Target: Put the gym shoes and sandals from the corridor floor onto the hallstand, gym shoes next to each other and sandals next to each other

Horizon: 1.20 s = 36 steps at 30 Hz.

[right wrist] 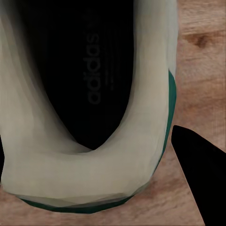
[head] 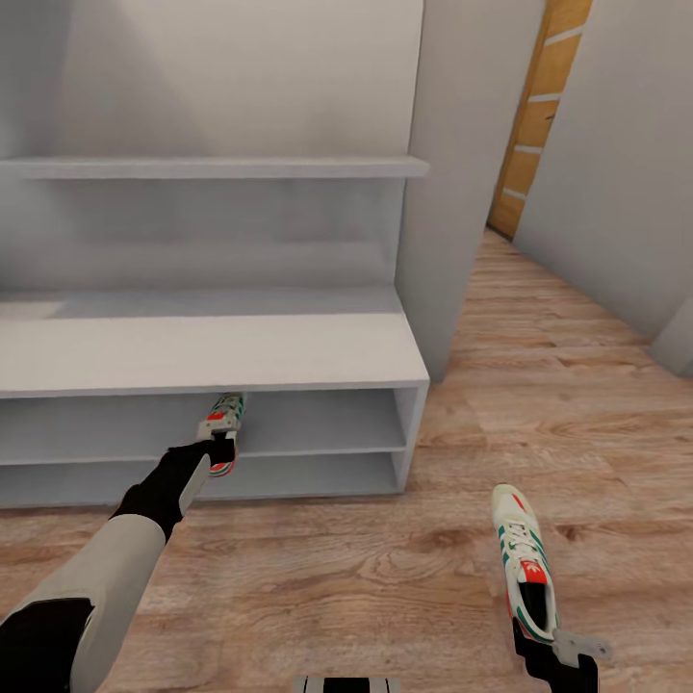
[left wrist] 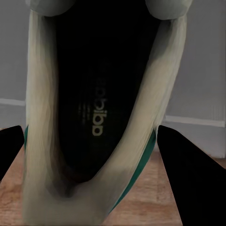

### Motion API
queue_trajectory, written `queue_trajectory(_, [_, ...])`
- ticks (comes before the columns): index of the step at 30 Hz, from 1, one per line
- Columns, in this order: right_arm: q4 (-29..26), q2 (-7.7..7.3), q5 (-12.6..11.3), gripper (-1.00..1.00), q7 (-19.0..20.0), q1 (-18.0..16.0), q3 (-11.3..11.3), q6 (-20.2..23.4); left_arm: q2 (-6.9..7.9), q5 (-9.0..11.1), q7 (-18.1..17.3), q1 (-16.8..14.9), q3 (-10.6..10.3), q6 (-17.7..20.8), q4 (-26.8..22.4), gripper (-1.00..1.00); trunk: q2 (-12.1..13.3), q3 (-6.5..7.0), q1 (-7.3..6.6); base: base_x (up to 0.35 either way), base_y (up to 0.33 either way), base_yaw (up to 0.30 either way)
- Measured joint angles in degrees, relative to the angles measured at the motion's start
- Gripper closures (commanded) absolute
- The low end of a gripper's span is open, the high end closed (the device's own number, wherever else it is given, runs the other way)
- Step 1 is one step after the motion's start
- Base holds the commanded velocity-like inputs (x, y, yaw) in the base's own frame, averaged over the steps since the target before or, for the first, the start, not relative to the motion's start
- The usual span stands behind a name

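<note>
My left gripper [head: 219,452] is shut on the heel of a white gym shoe [head: 225,423] with green stripes, whose toe points into the upper open shelf of the hallstand [head: 212,351]. In the left wrist view that shoe's dark inside [left wrist: 94,103] sits between the black fingers [left wrist: 188,179]. My right gripper [head: 551,647] is shut on the heel of the second gym shoe [head: 523,558] over the corridor floor [head: 366,587], right of the rack. The right wrist view has this shoe [right wrist: 84,94] close up beside one finger [right wrist: 197,183]. The sandals are out of view.
A floating white shelf [head: 212,167] hangs above the bench top. A grey wall column [head: 457,192] stands against the rack's right end. The corridor runs on to a wooden door [head: 539,106] at the far right, between grey walls.
</note>
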Motion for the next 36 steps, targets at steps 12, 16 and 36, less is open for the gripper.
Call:
queue_trajectory(12, [0.0, 0.0, 0.0, 1.0, 0.0, 0.0, -0.01, 0.0, 0.0, -0.01, 0.08, 0.0, 0.07, 0.0, 0.0, 1.0, 0.0, 0.0, 0.0, 0.109, 0.0, 0.0])
queue_trajectory(16, [0.0, 0.0, -0.01, 1.0, 0.0, 0.0, -0.01, 0.0, 0.0, 0.0, 0.09, 0.0, 0.08, 0.0, 0.0, 1.0, 0.0, 0.0, 0.02, 0.094, 0.0, 0.0])
queue_trajectory(36, [0.0, 0.0, 0.0, 1.0, 0.0, 0.0, -0.01, 0.0, 0.0, 0.0, 0.16, 0.0, 0.09, -0.02, 0.0, 1.0, 0.0, 0.0, 0.02, 0.093, 0.0, 0.0])
